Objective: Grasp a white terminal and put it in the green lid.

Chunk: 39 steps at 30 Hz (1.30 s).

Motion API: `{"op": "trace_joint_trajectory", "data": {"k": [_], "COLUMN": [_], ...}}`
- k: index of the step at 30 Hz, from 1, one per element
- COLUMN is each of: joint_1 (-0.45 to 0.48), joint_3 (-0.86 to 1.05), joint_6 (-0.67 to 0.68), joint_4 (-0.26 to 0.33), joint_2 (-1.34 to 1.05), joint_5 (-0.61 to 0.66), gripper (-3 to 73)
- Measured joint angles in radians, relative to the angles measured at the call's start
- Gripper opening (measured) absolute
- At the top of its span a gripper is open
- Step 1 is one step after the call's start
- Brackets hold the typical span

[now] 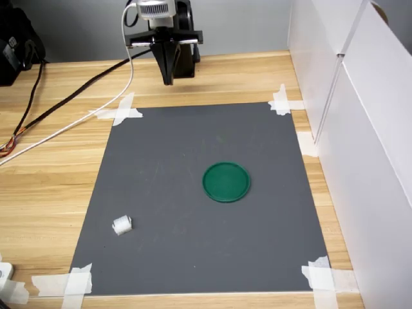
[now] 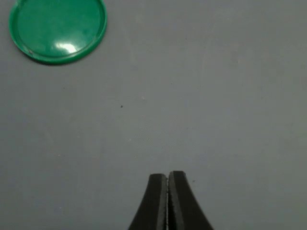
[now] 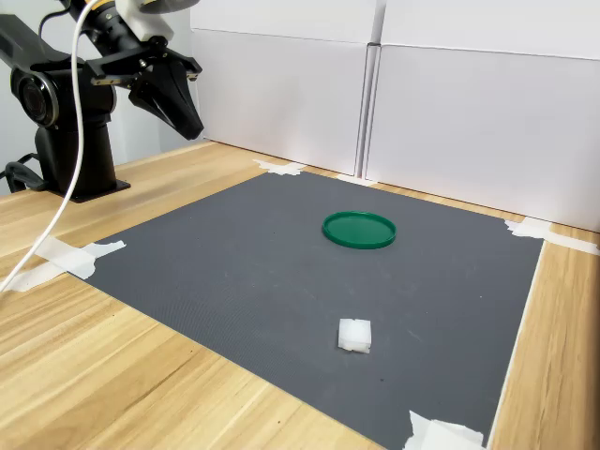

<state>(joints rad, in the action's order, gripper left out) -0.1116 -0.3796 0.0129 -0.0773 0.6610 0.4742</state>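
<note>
White blocky terminal point(image 1: 121, 224) on grey mat point(image 1: 193, 257), apart from green lid point(image 1: 226, 181)

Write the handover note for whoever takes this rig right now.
Gripper: shut, holding nothing, raised above the far edge of the grey mat, jaws pressed together in the wrist view.
Terminal: lying on the mat near the first exterior view's lower left corner, untouched and well away from the gripper.
Lid: flat on the mat near the middle, empty.
Done: nothing yet.
Left: open the jaws, go to the terminal, grasp it, carry it to the lid and drop it in.
</note>
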Motion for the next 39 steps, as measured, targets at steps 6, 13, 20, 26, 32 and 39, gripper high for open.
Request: {"op": "trace_joint_trajectory", "data": {"k": [6, 13, 20, 26, 32, 39], "joint_1": [0.0, 0.005, 0.132, 0.23, 0.31, 0.319], "joint_3": [-0.181, -0.373, -0.531, -0.641, -0.77, -0.949], "joint_6": [0.049, 0.158, 0.396, 0.716, 0.857, 0.949], "joint_4": [-0.02, -0.15, -0.036, 0.093, 0.172, 0.204], "joint_2": [0.264, 0.479, 0.625, 0.753, 0.861, 1.001], "joint_5": [0.079, 0.13, 0.155, 0.176, 0.235, 0.396], "gripper": [-2.1, -2.1, -2.1, -2.1, -2.1, 4.0]}}
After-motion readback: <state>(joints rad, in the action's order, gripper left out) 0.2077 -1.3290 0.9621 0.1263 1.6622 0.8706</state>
